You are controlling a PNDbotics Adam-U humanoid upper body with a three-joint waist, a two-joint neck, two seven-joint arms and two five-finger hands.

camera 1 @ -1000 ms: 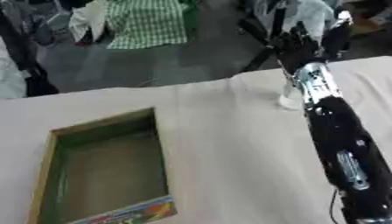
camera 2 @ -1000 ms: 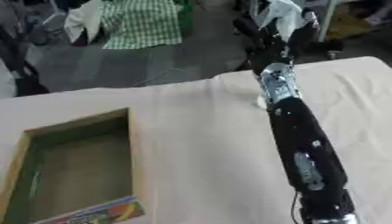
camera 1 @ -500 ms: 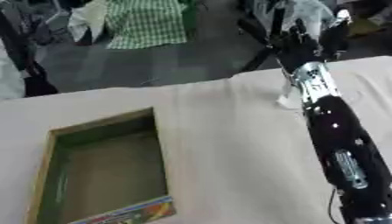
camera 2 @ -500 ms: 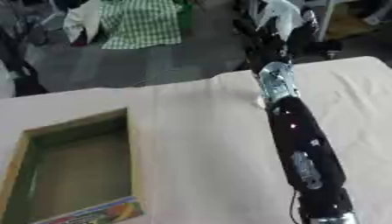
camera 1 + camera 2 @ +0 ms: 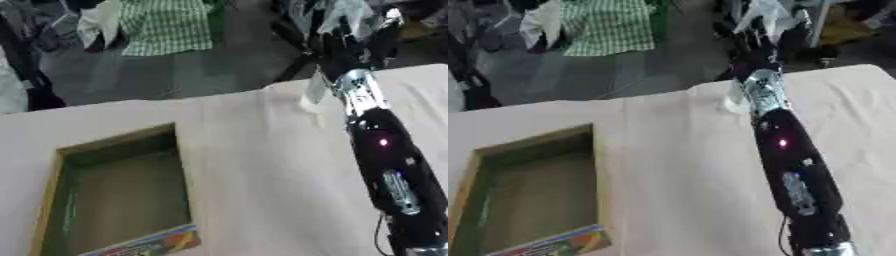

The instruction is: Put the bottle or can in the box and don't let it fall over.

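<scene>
No writing can be read anywhere; the only print is a bright multicoloured strip on the near flap of the box (image 5: 122,200), too blurred to make out. The box lies open-topped on the left part of the desk (image 5: 254,165), which is covered with a pale cloth. Its walls are tan at the rim and green inside, and nothing shows inside it.

The right arm (image 5: 389,165) stretches from the lower right up to the far edge of the desk, black with a silver section near the wrist and a small red light on it. The right hand (image 5: 346,42) is over the far edge, beyond the cloth. Whether its fingers are clenched or released, I cannot tell; they blur into the dark background.

Just left of the wrist, near the far edge, hangs a loose piece of pale, see-through plastic (image 5: 315,92), well apart from the box. Whether the hand touches it is unclear.

The left hand shows in neither view.
</scene>
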